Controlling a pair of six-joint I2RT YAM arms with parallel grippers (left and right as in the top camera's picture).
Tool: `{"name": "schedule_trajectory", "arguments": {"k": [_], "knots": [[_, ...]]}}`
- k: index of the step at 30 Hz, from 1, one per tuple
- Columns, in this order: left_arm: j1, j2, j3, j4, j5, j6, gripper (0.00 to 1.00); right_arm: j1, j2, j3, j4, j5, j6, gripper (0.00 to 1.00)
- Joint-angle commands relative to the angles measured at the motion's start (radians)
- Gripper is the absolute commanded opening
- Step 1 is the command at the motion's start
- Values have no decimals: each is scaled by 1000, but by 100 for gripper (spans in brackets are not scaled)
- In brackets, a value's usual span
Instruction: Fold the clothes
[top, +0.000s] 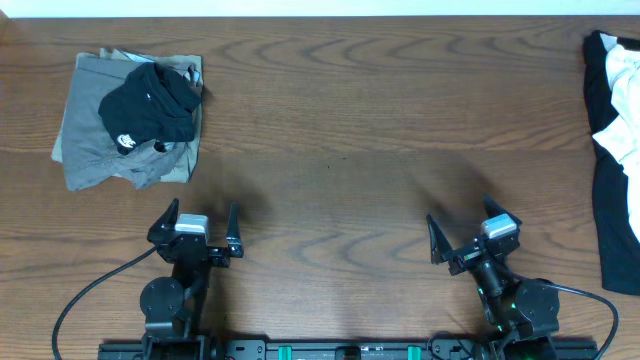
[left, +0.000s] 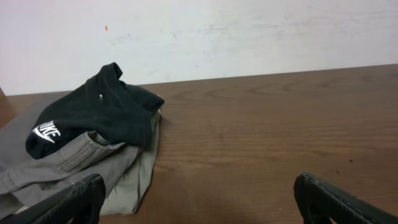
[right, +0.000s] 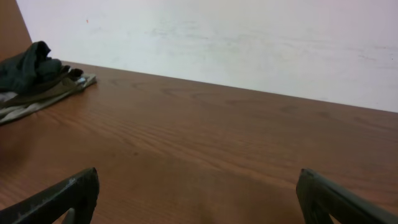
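surface: brown wood desk (top: 340, 130), white wall (left: 249, 37) behind | clothes: black garment (top: 150, 105) lies on folded grey-olive garment (top: 90, 150), desk far-left; white-and-black heap (top: 615, 120) at desk right edge | left tool (top: 202, 215): spread, empty, desk near edge | right tool (top: 462, 225): spread, empty, desk near edge

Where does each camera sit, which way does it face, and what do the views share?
Overhead: above the table, looking straight down; both arms show, left gripper and right gripper open.
Left wrist: low over the table, facing the black garment lying on the grey-olive garment; own fingertips at the bottom corners.
Right wrist: low, facing across bare wood to the wall; own fingertips at the bottom corners.
Shared: all three show that garment pile.
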Motion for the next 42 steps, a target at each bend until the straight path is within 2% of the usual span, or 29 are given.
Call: {"name": "schedule_trajectory", "arguments": {"k": [1,7,10,14,18,22,28,35,38,42], "knots": [[6,2,-26,-9,16,8,98,-3,-5,-4,0,-1,-11,99],[6,3,-26,-14,127,-23,98,-3,-5,-4,72,-82,-11,99],[6,8,-25,-11,148,-124,98,-3,-5,-4,61,-141,-1,99],[6,9,-13,-11,150,-234,98,-3,-5,-4,85,-151,119,99],[6,17,61,-13,142,-234,98,-3,0,28,126,-148,153,99],[6,107,208,-76,92,-235,98,-5,75,132,43,-62,231,99],[6,430,531,-274,88,-235,98,-6,402,355,-42,20,229,99],[6,863,969,-647,88,-235,98,-8,896,708,-254,19,229,99],[6,993,1077,-736,88,-234,98,-31,1106,880,-386,13,227,99],[6,1094,1098,-766,125,-250,98,-44,1322,1060,-544,-98,202,99]]}}
